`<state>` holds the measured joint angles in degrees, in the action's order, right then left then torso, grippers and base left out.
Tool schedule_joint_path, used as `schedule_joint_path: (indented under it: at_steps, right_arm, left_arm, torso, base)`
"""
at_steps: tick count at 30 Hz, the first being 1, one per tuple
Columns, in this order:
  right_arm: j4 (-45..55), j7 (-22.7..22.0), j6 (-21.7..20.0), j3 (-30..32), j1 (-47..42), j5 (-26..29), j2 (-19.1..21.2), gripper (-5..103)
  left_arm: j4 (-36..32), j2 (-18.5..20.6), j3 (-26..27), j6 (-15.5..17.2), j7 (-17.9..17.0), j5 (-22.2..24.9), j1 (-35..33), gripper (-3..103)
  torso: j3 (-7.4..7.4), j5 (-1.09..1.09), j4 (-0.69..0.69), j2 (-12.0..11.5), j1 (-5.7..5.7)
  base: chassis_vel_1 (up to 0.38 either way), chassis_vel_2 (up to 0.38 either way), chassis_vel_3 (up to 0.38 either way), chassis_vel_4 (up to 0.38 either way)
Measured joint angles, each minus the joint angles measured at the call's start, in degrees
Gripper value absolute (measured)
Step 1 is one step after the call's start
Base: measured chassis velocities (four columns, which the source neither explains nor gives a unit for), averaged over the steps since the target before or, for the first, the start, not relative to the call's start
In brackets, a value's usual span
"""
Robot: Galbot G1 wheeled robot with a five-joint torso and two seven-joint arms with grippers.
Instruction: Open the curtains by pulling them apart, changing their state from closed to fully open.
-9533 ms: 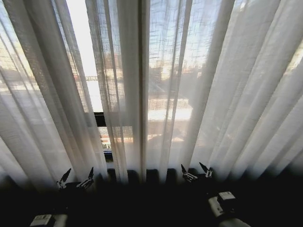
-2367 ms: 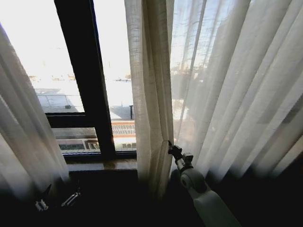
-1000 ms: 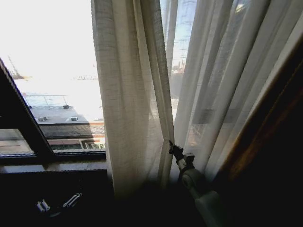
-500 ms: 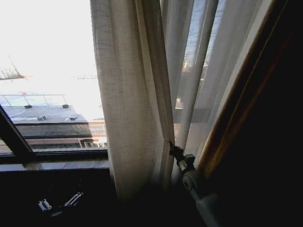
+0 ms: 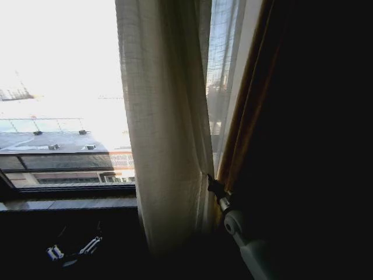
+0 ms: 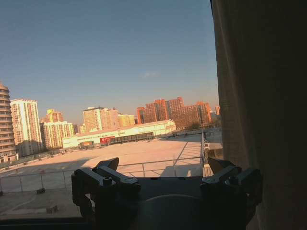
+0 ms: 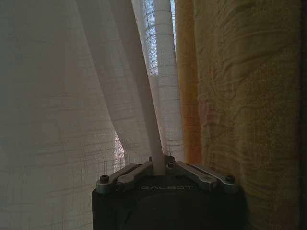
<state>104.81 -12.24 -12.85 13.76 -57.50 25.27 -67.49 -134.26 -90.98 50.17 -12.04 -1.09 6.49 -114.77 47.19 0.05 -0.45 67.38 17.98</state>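
Observation:
One sheer white panel of the curtains (image 5: 169,140) hangs gathered into a narrow bundle of pleats right of the bare window. My right gripper (image 5: 211,182) is shut on that panel's edge low down. In the right wrist view the right gripper (image 7: 158,166) pinches a thin fold of the curtains (image 7: 72,96) between its fingers. My left gripper (image 5: 73,249) hangs low at the left below the sill, away from the fabric. Seen from the left wrist, the left gripper (image 6: 164,165) is open with nothing between its fingers, and the curtains (image 6: 259,96) hang beside it.
A heavier brown-yellow drape (image 5: 245,116) hangs right behind the gathered panel, also seen in the right wrist view as the drape (image 7: 240,96). The window sill (image 5: 70,203) runs along the bottom of the glass. Everything right of the drape is dark.
The view has shifted right, so the dark frame bar has almost left it. The panel held by my right gripper has bunched tighter against the brown drape. The left gripper stays low.

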Motion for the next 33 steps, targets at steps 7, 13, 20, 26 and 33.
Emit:
schedule_joint_path:
  at_steps: [7,13,20,26,33]
  right_arm:
    - [-0.4,0.1,-0.1,0.1,0.1,-0.5,-0.1,0]
    - [0.3,0.7,-0.4,0.0,-0.8,-2.0,-0.2,19]
    - [4.0,0.3,-1.3,0.8,-4.8,-2.0,0.7,41]
    - [13.0,0.3,-1.5,1.5,-14.7,-3.5,1.7,63]
    - [20.2,0.3,-1.2,-0.5,-19.3,-6.0,0.4,90]
  left_arm:
    - [0.2,0.1,0.1,0.0,0.0,0.1,0.0,100]
    - [0.2,0.2,0.3,0.0,-0.1,0.3,0.0,100]
    - [0.7,0.4,0.3,-0.2,-0.1,0.5,0.0,100]
    - [1.2,0.7,0.3,-0.4,-0.2,0.6,0.5,100]
    - [2.0,1.4,0.3,-1.2,-0.3,1.1,0.6,100]
  torso:
    - [0.00,-0.05,0.02,0.0,0.00]
    - [0.00,-0.05,0.02,0.0,0.01]
    - [0.00,0.00,0.01,0.0,0.00]
    - [-0.01,-0.06,0.00,0.0,0.01]
    - [-0.01,-0.03,0.02,0.0,0.01]
  base:
    - [-0.028,-0.060,0.046,0.043]
    - [0.025,0.045,-0.036,-0.049]
    - [0.000,0.000,0.000,0.000]
    - [0.000,0.000,0.000,0.000]
    - [0.000,0.000,0.000,0.000]
